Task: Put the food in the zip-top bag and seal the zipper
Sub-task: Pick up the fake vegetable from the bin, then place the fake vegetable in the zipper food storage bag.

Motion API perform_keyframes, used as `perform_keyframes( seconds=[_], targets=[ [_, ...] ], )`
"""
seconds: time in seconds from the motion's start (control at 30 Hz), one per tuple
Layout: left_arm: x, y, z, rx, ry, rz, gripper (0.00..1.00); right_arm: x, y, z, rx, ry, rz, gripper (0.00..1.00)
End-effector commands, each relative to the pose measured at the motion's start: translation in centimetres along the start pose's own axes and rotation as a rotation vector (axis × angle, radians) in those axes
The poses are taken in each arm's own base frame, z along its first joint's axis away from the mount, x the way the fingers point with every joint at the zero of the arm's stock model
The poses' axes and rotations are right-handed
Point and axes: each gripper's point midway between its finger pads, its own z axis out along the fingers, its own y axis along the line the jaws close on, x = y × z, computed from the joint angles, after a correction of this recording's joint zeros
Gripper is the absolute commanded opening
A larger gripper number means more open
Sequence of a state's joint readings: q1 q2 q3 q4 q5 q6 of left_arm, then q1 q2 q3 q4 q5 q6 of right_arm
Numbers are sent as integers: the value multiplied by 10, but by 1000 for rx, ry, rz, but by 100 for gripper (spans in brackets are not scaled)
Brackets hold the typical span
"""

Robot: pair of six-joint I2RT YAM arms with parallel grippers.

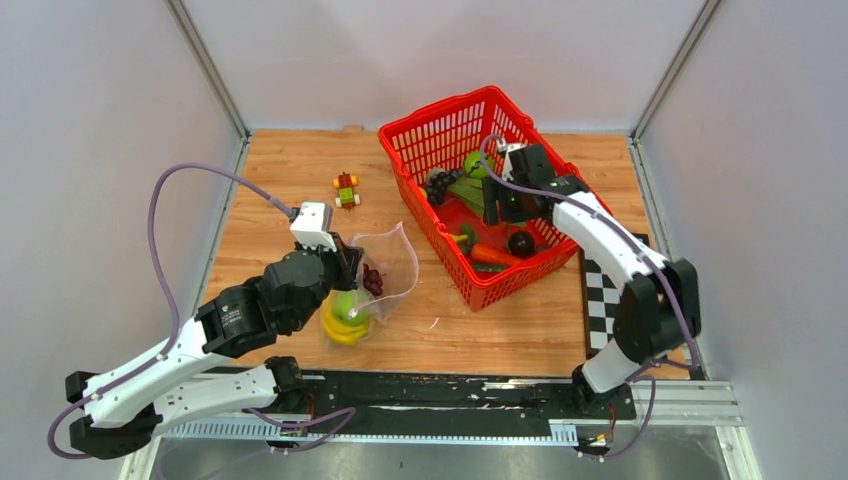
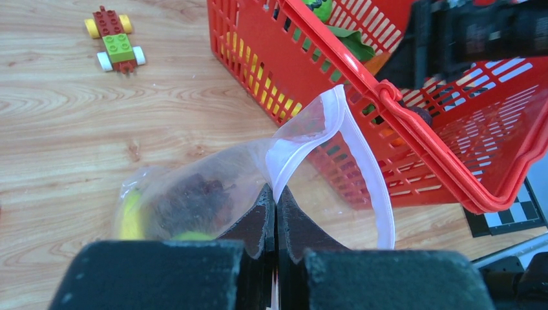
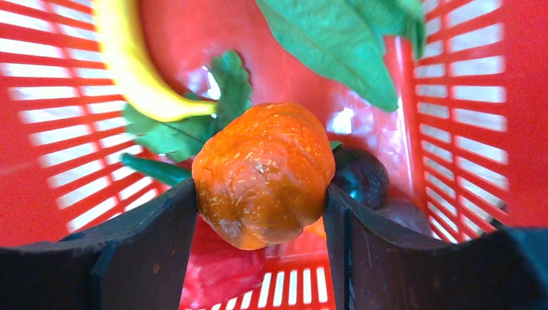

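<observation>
The clear zip-top bag (image 1: pixel 392 262) lies on the wooden table with its mouth held open. Its pale zipper strip (image 2: pixel 369 184) curves up in a loop. Purple grapes (image 1: pixel 372 279), a green lime (image 1: pixel 351 306) and a yellow banana (image 1: pixel 343 332) are inside it. My left gripper (image 2: pixel 276 197) is shut on the bag's mouth edge; it also shows in the top view (image 1: pixel 352 262). My right gripper (image 3: pixel 262 206) is inside the red basket (image 1: pixel 425 135), shut on an orange ribbed toy fruit (image 3: pixel 263 171) held above the basket floor. A banana (image 3: pixel 132 61), a green leaf (image 3: pixel 336 45) and a dark round fruit (image 3: pixel 363 177) lie below it.
The basket also holds a carrot (image 1: pixel 490 255), dark grapes (image 1: pixel 438 183) and a green fruit (image 1: pixel 474 163). A small red-yellow-green block figure (image 1: pixel 346 189) sits on the table at the back left. A checkered board (image 1: pixel 603 300) lies right of the basket.
</observation>
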State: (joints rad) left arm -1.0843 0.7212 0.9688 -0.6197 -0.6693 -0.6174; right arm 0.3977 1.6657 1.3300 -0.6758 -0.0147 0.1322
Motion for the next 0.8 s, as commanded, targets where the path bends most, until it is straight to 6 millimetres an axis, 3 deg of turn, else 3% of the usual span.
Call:
perform_keyframes(
  seconds=[0.0, 0.1, 0.2, 0.3, 0.4, 0.47, 0.57, 0.77],
  targets=[
    [-8, -3, -1, 13, -20, -1, 0, -56, 18, -76, -87, -282, 15, 32],
    [-9, -4, -1, 16, -22, -5, 0, -69, 35, -124, -185, -402, 17, 32],
    [-9, -6, -1, 26, -22, -8, 0, -75, 73, -174, -405, -521, -2, 32],
    [-10, -10, 0, 38, -22, -9, 0, -67, 114, -218, -621, -603, -37, 32],
    [-10, -11, 0, 40, -18, -8, 0, -51, 157, -244, -746, -634, -121, 32],
    [-10, -12, 0, 48, -16, -8, 0, -37, 185, -252, -803, -623, -192, 32],
    [-10, -14, -1, 56, -13, -7, 0, -21, 219, -248, -848, -576, -260, 32],
    [-13, -17, -4, 79, -8, -11, 0, -5, 252, -215, -766, -498, -351, 33]
  ],
)
